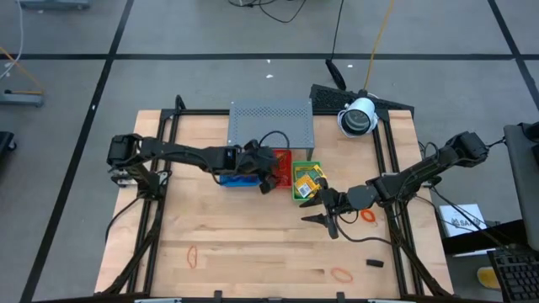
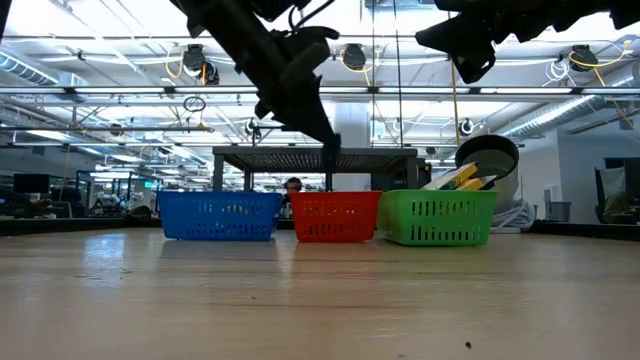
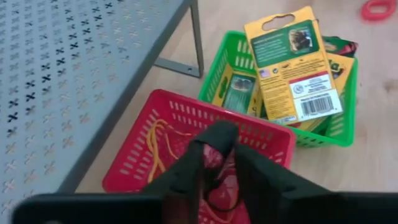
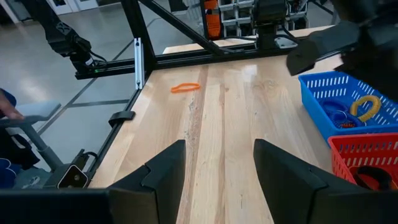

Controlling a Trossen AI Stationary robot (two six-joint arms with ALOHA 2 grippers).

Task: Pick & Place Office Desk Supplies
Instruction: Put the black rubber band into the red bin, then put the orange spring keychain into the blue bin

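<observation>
My left gripper point(image 1: 269, 175) hangs over the red tray point(image 3: 134, 155), which holds orange and yellow rubber bands point(image 3: 158, 140). A thin dark-red band point(image 3: 217, 204) shows right at the gripper; whether it is held I cannot tell. The green tray point(image 3: 339, 127) beside it holds yellow-and-green packets point(image 3: 292, 65), the top one leaning on the others. The blue tray point(image 4: 323, 93) holds blue rings and a yellow one. My right gripper point(image 4: 217, 162) stands open above bare wood, near the green tray's near side point(image 1: 324, 210). Loose rubber bands point(image 1: 192, 255) point(image 1: 340, 273) lie near the front edge.
The grey perforated shelf point(image 1: 271, 126) stands just behind the three trays. A white camera point(image 1: 358, 118) sits at the back right. An orange ring point(image 1: 369, 216) and a small black piece point(image 1: 374, 263) lie right of my right gripper. Black frame rails point(image 1: 160, 194) run along both sides.
</observation>
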